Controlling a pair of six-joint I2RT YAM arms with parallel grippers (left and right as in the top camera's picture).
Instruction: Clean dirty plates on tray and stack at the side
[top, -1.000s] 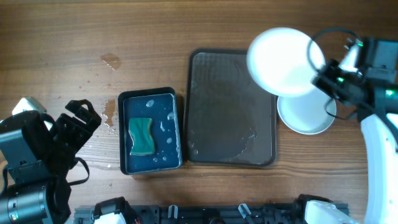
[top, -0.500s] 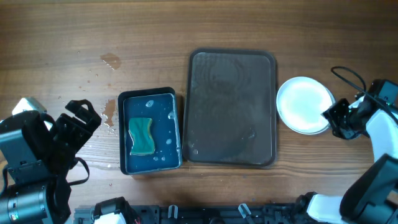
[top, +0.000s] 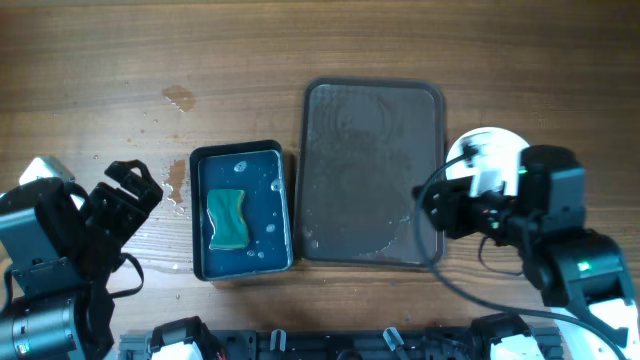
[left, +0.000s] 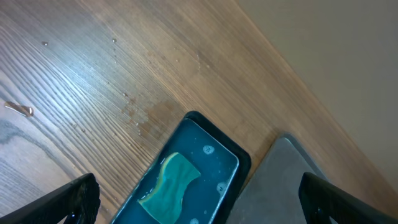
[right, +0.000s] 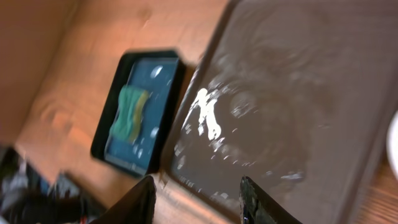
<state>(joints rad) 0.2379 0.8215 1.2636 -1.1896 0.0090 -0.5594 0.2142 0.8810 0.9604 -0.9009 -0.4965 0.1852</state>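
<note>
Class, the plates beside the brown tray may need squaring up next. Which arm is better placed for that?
Probably the right. The right gripper hovers open at the right edge of the tray, close to the plates. The left gripper sits beyond the blue tray, on the far side from them.

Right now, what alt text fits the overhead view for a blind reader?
A wet dark brown tray lies empty mid-table; white plates sit right of it, partly hidden by the right arm. Further left, a blue tray holds a green sponge.
</note>
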